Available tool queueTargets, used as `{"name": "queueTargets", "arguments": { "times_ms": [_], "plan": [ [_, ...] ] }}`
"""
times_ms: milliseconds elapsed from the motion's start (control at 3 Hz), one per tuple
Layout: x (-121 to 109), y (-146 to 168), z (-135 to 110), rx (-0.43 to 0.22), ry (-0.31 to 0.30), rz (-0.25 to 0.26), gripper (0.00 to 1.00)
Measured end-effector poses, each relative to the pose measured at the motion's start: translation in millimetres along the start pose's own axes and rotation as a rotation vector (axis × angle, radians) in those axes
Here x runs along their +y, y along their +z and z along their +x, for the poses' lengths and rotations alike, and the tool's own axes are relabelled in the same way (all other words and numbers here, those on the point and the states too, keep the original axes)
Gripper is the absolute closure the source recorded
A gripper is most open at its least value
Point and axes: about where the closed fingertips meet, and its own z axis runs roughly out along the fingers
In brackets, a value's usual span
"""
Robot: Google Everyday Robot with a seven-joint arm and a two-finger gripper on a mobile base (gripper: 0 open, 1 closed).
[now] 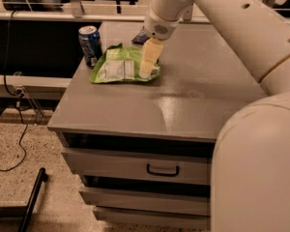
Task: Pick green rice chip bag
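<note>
The green rice chip bag [121, 65] lies flat on the grey cabinet top [193, 100] near its back left corner, light green and crinkled with white label panels. My gripper [149, 61] hangs from the white arm directly over the bag's right half, its cream fingers pointing down at the bag. A blue soda can [90, 45] stands upright just left of the bag. A small dark wrapper [139, 36] lies behind the bag, mostly hidden by my wrist.
The grey cabinet has drawers below, the upper one with a dark handle [162, 170]. My white arm fills the right side of the view. Cables [14, 105] and a black leg [31, 197] lie on the speckled floor to the left.
</note>
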Motion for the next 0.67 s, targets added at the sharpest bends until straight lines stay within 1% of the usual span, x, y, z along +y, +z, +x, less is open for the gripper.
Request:
{"name": "queueTargets", "arguments": {
  "times_ms": [333, 667],
  "plan": [
    [-2.4, 20.8, -1.5, -0.002, 0.033, -0.031, 0.23],
    [0.2, 26.9, -4.2, -0.015, 0.045, -0.047, 0.45]
  ]
}}
